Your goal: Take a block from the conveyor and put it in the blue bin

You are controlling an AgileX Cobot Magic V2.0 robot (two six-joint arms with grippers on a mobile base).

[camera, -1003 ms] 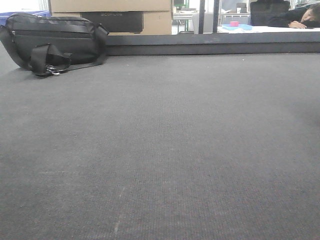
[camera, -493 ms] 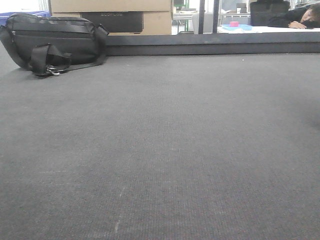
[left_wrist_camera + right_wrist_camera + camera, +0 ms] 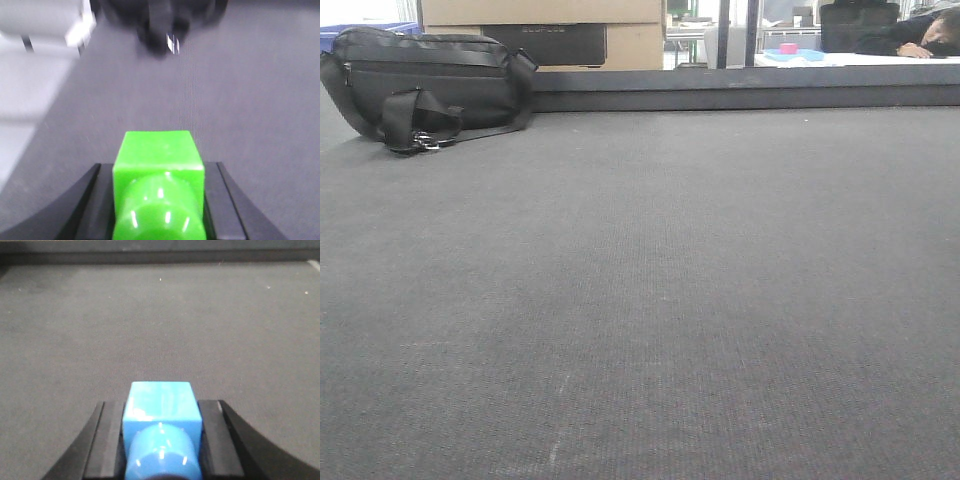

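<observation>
Gripping a block apiece, both grippers are over the wide dark grey woven conveyor belt (image 3: 650, 300) as I watch through my cameras. L wrist cam, lower centre: left gripper (image 3: 159, 169) w/ black fingers (image 3: 90, 200) clamped on either side of a bright green plastic block (image 3: 159, 150), rounded knob on its near face; view is blurred. R wrist cam, lower centre: right gripper (image 3: 161, 407) closed the same way on a light blue plastic block (image 3: 161, 396), fingers touching both flanks. Can't tell whether either block rests on the belt or hangs just above it. Front cam: belt fills nearly the whole frame, low black raised edge (image 3: 740, 98) running across the top. Upper left, a black fabric shoulder bag (image 3: 430, 85) lies on the belt by that edge, strap buckle at its front; it also shows as a dark smear at top of the L wrist frame. Behind it, tan cardboard boxes (image 3: 635, 40). Upper right bkgd, a person (image 3: 930, 35) w/ head down on a white table (image 3: 880, 58), small pink item (image 3: 788, 47) on a blue tray (image 3: 805, 55) nearby.
</observation>
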